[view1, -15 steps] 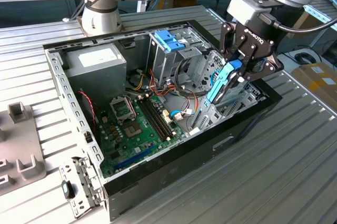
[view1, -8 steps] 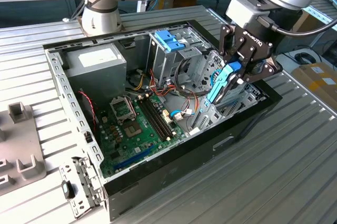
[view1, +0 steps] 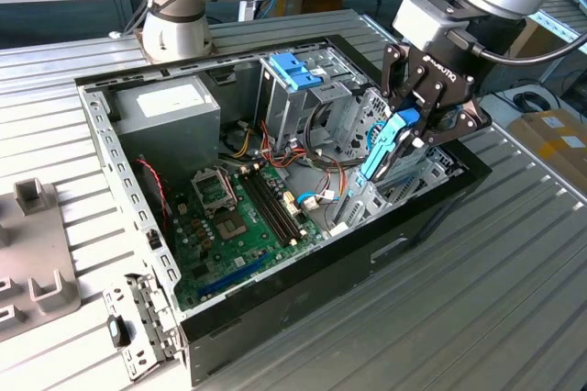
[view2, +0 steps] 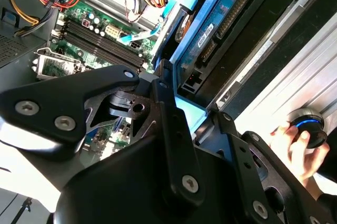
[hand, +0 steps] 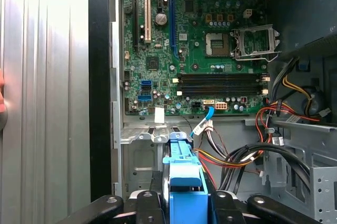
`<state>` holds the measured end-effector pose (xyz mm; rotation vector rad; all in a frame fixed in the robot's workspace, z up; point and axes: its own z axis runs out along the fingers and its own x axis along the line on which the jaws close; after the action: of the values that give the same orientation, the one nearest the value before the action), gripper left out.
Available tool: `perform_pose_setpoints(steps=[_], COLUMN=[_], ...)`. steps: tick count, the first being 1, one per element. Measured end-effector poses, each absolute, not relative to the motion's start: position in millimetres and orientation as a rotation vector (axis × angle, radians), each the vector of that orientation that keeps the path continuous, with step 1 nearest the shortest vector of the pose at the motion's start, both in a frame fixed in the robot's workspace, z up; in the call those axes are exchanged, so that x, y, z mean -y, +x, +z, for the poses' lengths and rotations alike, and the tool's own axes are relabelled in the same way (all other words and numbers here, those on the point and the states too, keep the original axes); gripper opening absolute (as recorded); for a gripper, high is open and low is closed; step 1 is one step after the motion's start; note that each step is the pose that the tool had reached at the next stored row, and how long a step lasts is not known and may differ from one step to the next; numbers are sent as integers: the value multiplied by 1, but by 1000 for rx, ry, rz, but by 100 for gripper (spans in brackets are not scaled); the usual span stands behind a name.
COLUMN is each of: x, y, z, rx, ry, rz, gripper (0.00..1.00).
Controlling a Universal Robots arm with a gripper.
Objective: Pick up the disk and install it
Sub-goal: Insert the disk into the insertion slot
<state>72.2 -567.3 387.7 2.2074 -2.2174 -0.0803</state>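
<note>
The disk (view1: 385,141) has a smooth blue plastic frame, the end effector (view1: 415,130) matt black metal links

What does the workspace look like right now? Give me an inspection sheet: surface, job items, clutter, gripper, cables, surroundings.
Surface: ribbed metal table carrying an open computer case, motherboard exposed.
Job's things: the disk in its blue carrier, held tilted on edge over the drive bay at the case's end on the exterior view's right; not seated.
Clutter: grey fixture plate and a loose metal bracket on the exterior view's left.
Gripper: gripper shut on the disk.
Cables: red, yellow and black wire bundles and a blue data cable lie loose beside the bay.
Surroundings: a person's hand on a round controller; cardboard box.
</note>
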Motion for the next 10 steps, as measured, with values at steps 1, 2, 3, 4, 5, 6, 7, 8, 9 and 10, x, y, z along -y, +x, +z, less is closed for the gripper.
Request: perform_pose_setpoints(steps=[1, 2, 3, 4, 5, 6, 7, 8, 9, 10], x=[567, 567, 567, 567, 567, 567, 567, 567, 567, 567], y=[72, 72, 72, 72, 72, 72, 72, 72, 72, 72], z=[388, 388, 388, 388, 388, 387, 391, 395, 396, 396], rx=[2217, 2217, 2217, 2217, 2217, 2217, 2217, 2217, 2217, 2217], ry=[2207, 2207, 2207, 2207, 2207, 2208, 2207, 2208, 2207, 2208], rz=[-80, -80, -80, -80, -80, -80, -80, -80, -80, -81], gripper=[37, 37, 37, 37, 37, 56, 56, 56, 56, 55])
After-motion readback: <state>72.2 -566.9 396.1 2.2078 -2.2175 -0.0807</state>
